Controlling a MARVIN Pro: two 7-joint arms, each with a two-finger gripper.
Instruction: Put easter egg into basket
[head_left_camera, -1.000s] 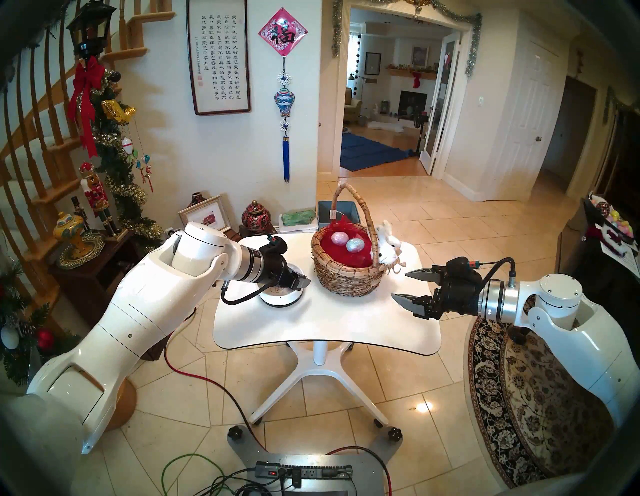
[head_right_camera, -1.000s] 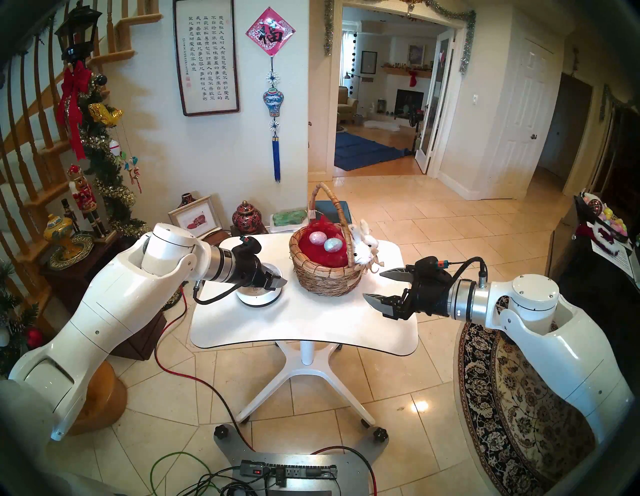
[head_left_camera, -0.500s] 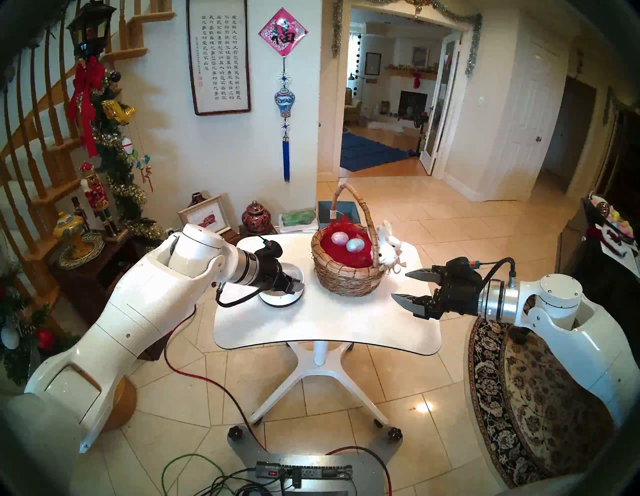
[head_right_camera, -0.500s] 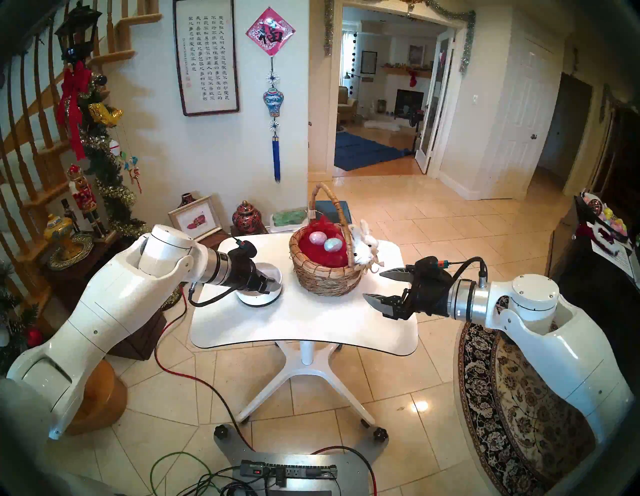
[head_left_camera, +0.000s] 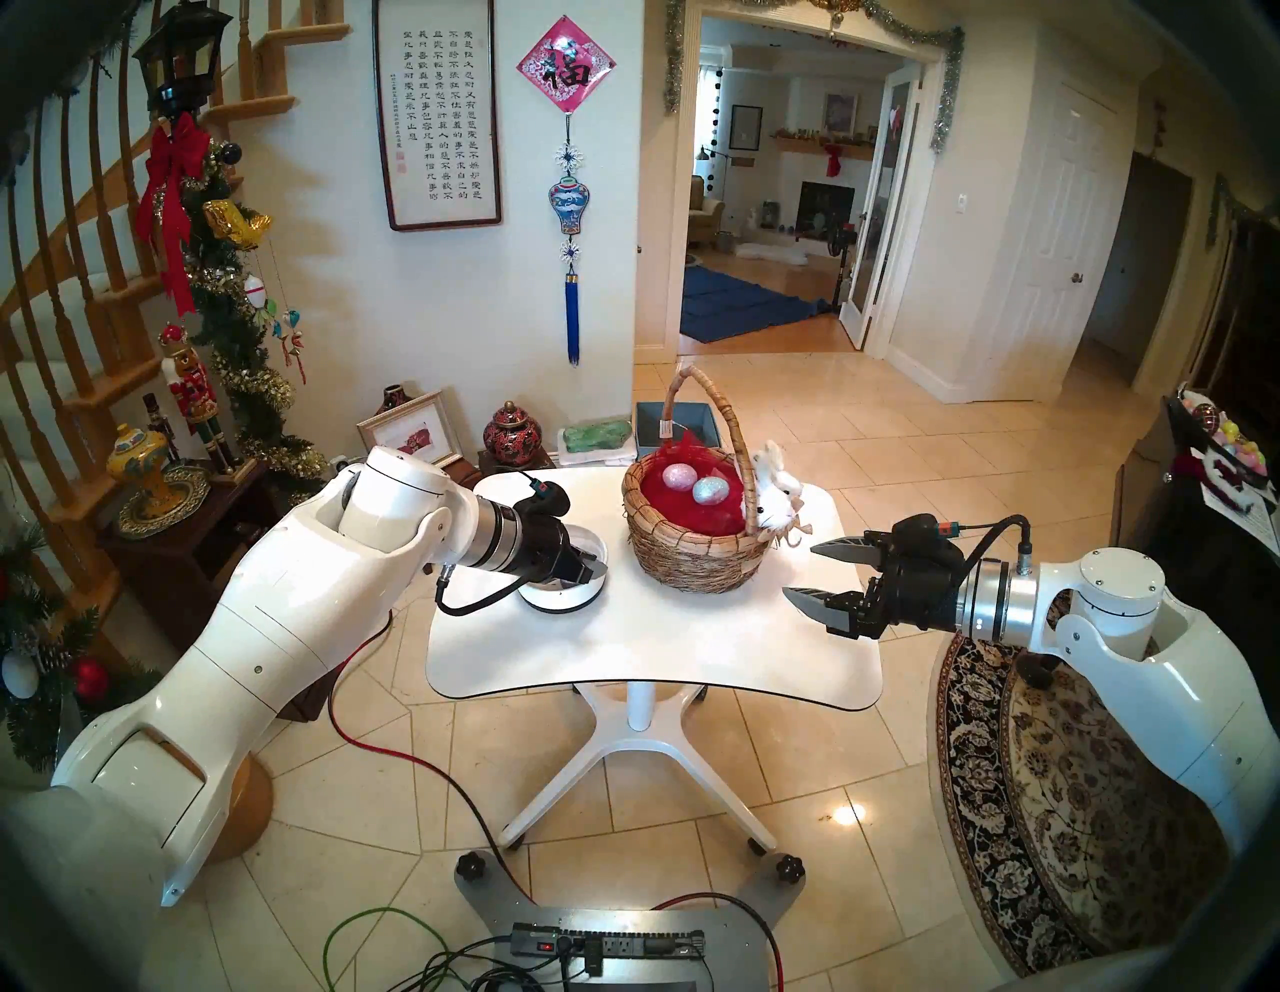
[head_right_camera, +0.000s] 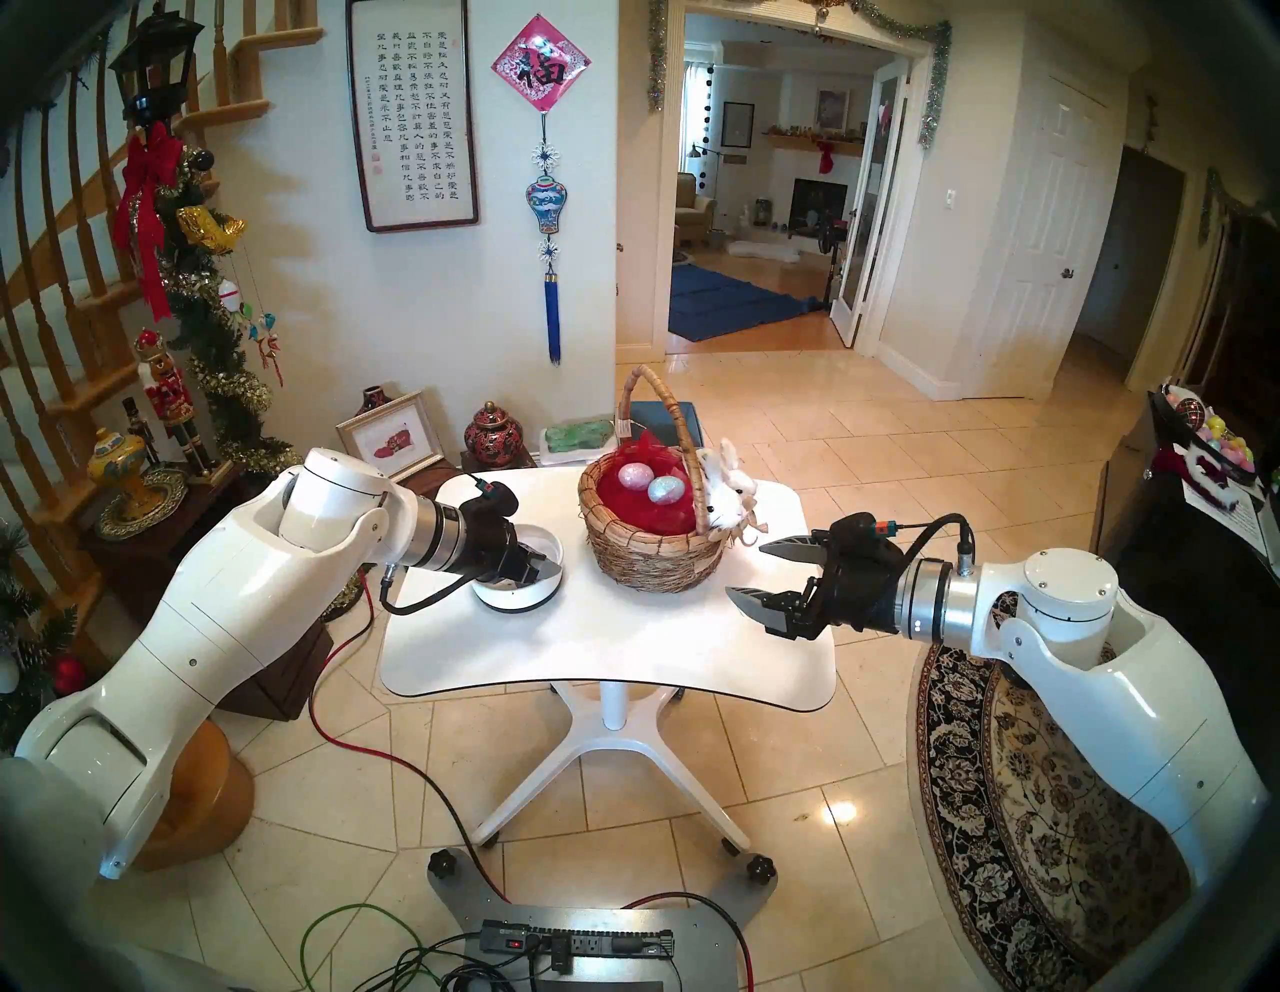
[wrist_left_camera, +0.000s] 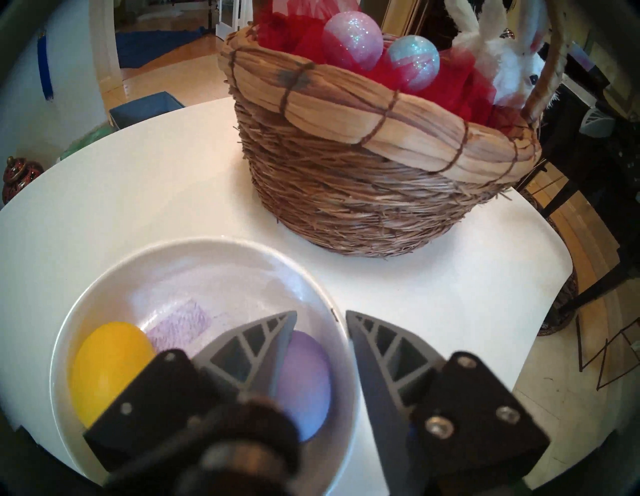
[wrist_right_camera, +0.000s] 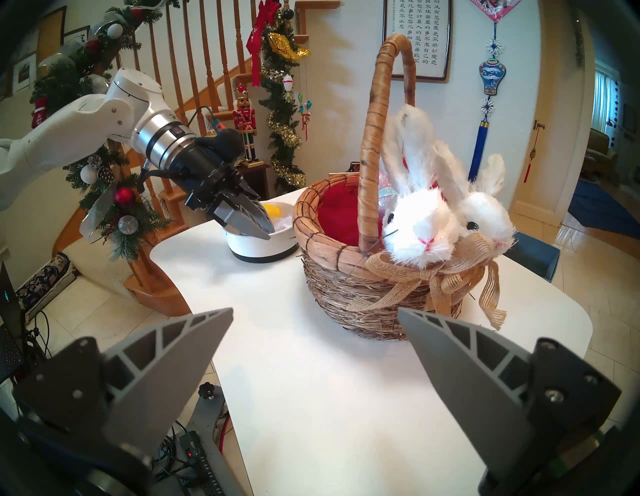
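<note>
The straw basket (head_left_camera: 692, 561) with arched handle, red lining and white plush bunnies (wrist_right_camera: 422, 221) stands at the middle back of the white table (head_left_camera: 658, 644). A pink glitter egg (wrist_left_camera: 353, 38) and a blue glitter egg (wrist_left_camera: 414, 62) lie in it. Left of it a low white bowl (wrist_left_camera: 207, 249) holds a yellow egg (wrist_left_camera: 110, 367) and a purple egg (wrist_left_camera: 308, 381). My left gripper (wrist_left_camera: 320, 313) is open and tilted down over the bowl. One finger is against the purple egg, the other over the rim. My right gripper (head_left_camera: 798, 570) is open and empty, right of the basket.
A blue box (head_left_camera: 679, 422) stands on the floor behind the table. A dark side table with ornaments (head_left_camera: 159, 485) is at the left. A patterned round rug (head_left_camera: 1053, 796) lies at the right. A power strip and cables (head_left_camera: 602, 945) sit on my base.
My left gripper has tipped down and drawn back a little, from above the bowl's right rim into the bowl. The right arm, basket and eggs have not moved.
</note>
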